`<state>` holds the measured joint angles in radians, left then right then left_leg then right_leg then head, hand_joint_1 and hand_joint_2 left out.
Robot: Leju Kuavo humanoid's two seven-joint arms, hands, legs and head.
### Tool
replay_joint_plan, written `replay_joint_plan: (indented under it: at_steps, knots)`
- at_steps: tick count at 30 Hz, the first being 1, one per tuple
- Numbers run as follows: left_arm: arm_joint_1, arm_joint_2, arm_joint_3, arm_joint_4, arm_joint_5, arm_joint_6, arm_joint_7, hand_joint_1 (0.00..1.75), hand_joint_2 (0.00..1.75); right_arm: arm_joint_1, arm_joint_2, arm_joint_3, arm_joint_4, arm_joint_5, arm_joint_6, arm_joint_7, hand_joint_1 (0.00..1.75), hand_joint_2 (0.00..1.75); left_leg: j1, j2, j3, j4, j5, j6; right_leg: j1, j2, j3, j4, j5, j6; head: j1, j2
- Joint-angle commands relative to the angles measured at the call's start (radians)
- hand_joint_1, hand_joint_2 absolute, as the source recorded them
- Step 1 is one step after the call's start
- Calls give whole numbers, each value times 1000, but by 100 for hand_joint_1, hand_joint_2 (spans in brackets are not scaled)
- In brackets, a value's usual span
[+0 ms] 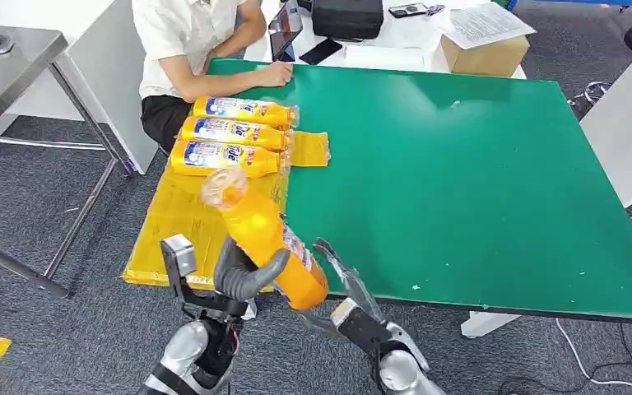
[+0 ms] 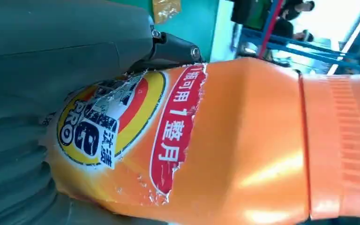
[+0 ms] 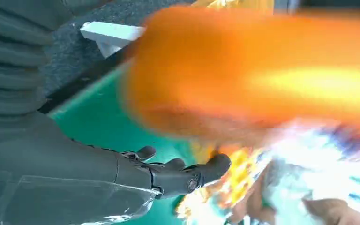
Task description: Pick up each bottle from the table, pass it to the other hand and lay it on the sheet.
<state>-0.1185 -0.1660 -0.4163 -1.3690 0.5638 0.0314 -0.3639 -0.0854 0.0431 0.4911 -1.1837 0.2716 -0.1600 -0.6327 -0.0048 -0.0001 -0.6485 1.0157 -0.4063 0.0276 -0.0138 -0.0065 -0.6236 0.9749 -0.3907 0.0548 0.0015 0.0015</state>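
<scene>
Head view: the left hand (image 1: 243, 276) is wrapped around the lower body of an orange bottle (image 1: 267, 239), holding it tilted above the near left edge of the green surface (image 1: 461, 181), cap end pointing away toward the yellow sheet (image 1: 173, 222). The right hand (image 1: 347, 284) sits just beside the bottle's base with its fingers spread and holds nothing; whether it touches the base cannot be told.

Three more bottles (image 1: 230, 132) lie side by side on the far part of the sheet, near a seated person (image 1: 197, 41).

Handling judgement:
- The bottle looks like rigid moulded plastic, glossy and therefore likely slippery under the fingers.
- It appears full, so it is probably fairly heavy, with the weight carried toward the wide base.
- The left wrist view shows a torn, peeling label (image 2: 122, 131) on the body. The paper may give slightly more grip than bare plastic, but loose flaps could slide.
- The best hold is around the broad middle of the body, near the balance point. The narrower ribbed cap end (image 2: 342, 145) offers poorer control.
- On the sheet, the rounded body may roll; lay it against its neighbour.
</scene>
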Motion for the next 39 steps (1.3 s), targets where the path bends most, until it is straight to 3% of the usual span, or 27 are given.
replay_joint_plan:
  at_steps: [1, 3, 4, 5, 7, 9, 12, 16, 18, 24, 29, 30, 31, 39]
  knots:
    - [38, 65, 132, -126, -310, 225, -102, 175, 175, 141, 73, -321, -214, -76, -312, -65, 0, 0, 0, 0, 5, 0, -3, -2, 0, 1, 4, 1, -3, -2, 0, 0]
    - [13, 71, 146, -101, -410, 317, -90, 175, 175, 157, 84, -387, -339, -104, -510, -65, 0, 0, 0, 0, 3, 0, -2, -1, 0, 1, 3, 0, -2, -2, 0, 0]
    - [1, 75, 147, -88, -452, 351, -90, 175, 175, 162, 103, -439, -382, -90, -538, -65, 0, 0, 0, 0, 4, 1, -4, -2, 0, 0, 4, 2, -4, -2, 0, 0]
    - [-25, 84, 141, -56, -537, 406, -85, 175, 175, 169, 151, -547, -441, -75, -538, -65, 0, 0, 0, -1, 2, 0, -2, -1, 0, 0, 2, 1, -3, -2, 0, 0]
    - [-41, 92, 141, -27, -588, 438, -83, 175, 175, 171, 169, -600, -473, -80, -538, -65, 0, 0, 0, -3, 2, 0, -2, -1, 0, -2, 2, 2, -3, -2, 1, 0]
    - [-91, 116, 116, 77, -913, 582, -26, 175, 175, 155, 252, -752, -524, -64, -538, -65, 0, 0, 0, -2, 5, 0, -2, -1, 0, -1, 4, 1, -3, -2, 0, 0]
    - [-104, 123, 115, 107, -983, 592, 7, 175, 175, 159, 237, -737, -517, -77, -538, -65, 0, 0, 0, -5, 6, -1, -2, -1, 0, -4, 6, 0, -3, -2, 1, 0]
    - [-189, 152, 99, 299, -1289, 517, 153, 175, 175, 140, 185, -635, -451, -138, -538, -65, 0, 0, 0, -2, 10, -2, -2, -2, 0, -1, 9, -1, -3, -3, 0, 0]
    - [-189, 152, 99, 299, -1289, 517, 153, 175, 175, 140, 185, -635, -451, -138, -538, -65, 0, 0, 0, 0, 7, -2, -1, -1, 0, 1, 6, -1, -1, -2, 1, 0]
    - [-358, 117, 86, 594, -1450, 418, 206, 175, 175, 92, 137, -434, -412, -163, -524, -65, 0, 0, 1, 1, 5, -1, -1, -1, 1, 0, 4, -1, -1, -2, 1, 0]
    - [-451, 98, 76, 771, -1459, 292, 186, 175, 175, 68, 148, -418, -368, -192, -430, -65, 0, 0, 1, 1, 7, -1, -1, -1, 1, 0, 7, 0, -1, -3, 0, 0]
    - [-470, 98, 77, 800, -1445, 251, 174, 28, 175, 59, 150, -417, -352, -192, -415, -65, 0, 0, 1, 1, 8, -1, -2, -2, 1, 0, 8, 0, -2, -3, 1, 0]
    - [-492, 94, 82, 834, -1428, 219, 164, 7, 175, 51, 153, -414, -330, -203, -387, -65, 0, 0, 1, 0, 5, -1, 0, -1, 1, 0, 4, 0, 0, -2, 1, 0]
    - [-532, 78, 108, 900, -1374, 165, 131, 0, 175, 36, 160, -389, -274, -196, -355, -65, 0, 0, 1, 2, 12, 0, -3, -2, 1, 1, 11, 1, -3, -3, 1, 0]
